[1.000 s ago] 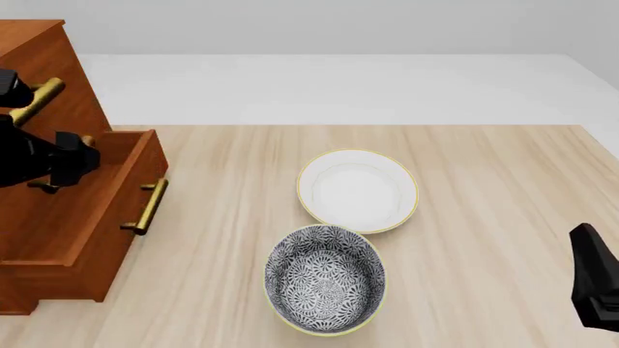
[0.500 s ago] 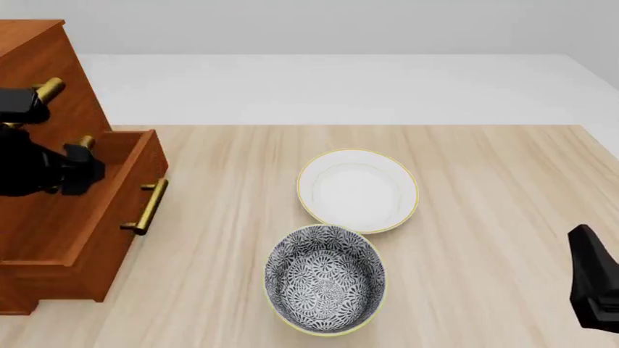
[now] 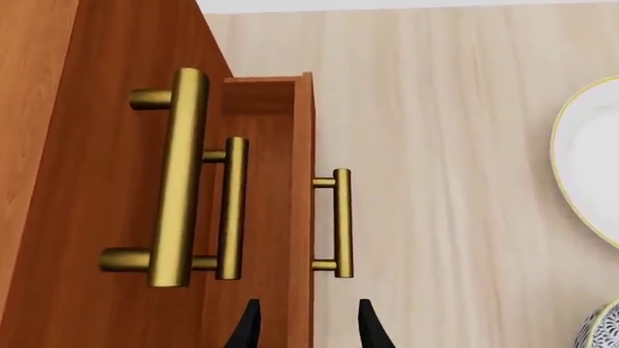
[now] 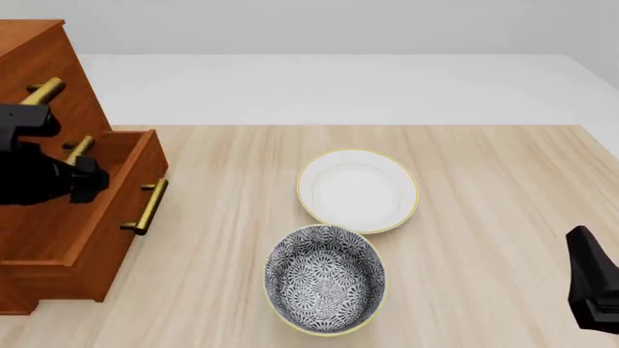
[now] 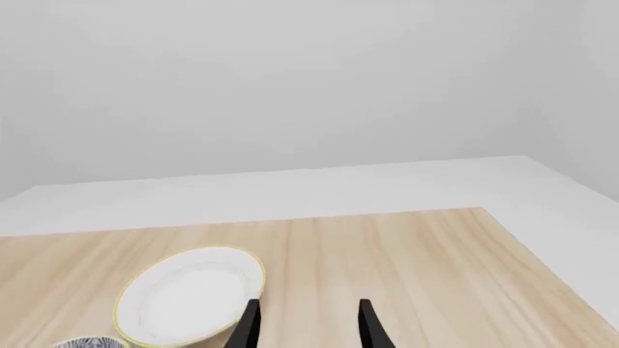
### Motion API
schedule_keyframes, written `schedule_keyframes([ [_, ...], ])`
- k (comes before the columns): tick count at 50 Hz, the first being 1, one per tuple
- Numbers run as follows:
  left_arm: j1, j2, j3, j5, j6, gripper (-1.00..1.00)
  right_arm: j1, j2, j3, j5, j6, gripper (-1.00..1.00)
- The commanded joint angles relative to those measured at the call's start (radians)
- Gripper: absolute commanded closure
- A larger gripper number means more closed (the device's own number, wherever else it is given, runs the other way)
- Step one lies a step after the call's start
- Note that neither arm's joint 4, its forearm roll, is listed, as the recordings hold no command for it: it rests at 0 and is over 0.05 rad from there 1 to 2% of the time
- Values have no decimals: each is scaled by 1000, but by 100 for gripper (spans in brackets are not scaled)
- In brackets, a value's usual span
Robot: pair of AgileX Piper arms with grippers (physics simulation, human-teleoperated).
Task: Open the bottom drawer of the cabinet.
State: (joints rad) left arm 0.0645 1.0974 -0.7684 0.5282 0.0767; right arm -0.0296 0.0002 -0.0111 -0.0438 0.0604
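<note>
The reddish-brown cabinet (image 4: 43,54) stands at the table's left edge. Its bottom drawer (image 4: 68,235) is pulled out toward the table's middle, and its brass handle (image 4: 145,206) is free. My left gripper (image 3: 307,328) hovers above the drawer's front wall, open and holding nothing. In the left wrist view, the bottom drawer's handle (image 3: 341,221) lies beyond the fingertips, with the two upper handles (image 3: 179,177) beside it. In the front view, the black left arm (image 4: 43,174) covers part of the cabinet front. My right gripper (image 5: 307,325) is open and empty, low at the table's near right.
A white plate with a gold rim (image 4: 357,191) lies mid-table. A dark patterned bowl (image 4: 325,278) sits just in front of it, nearer the arms. The right arm (image 4: 595,293) rests at the near right corner. The table's far edge (image 4: 338,125) meets a white floor.
My left arm has shifted slightly over the open drawer, uncovering more of the upper handles. The drawer stays pulled out the same amount. The right arm has not moved.
</note>
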Motion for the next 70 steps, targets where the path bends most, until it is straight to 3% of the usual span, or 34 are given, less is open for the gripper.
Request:
schedule_keyframes([
  [1, 0, 18, 22, -26, -6, -100, 1, 0, 3, -1, -3, -100],
  [70, 4, 107, 115, -143, -16, -100, 0, 0, 0, 4, -8, -100],
])
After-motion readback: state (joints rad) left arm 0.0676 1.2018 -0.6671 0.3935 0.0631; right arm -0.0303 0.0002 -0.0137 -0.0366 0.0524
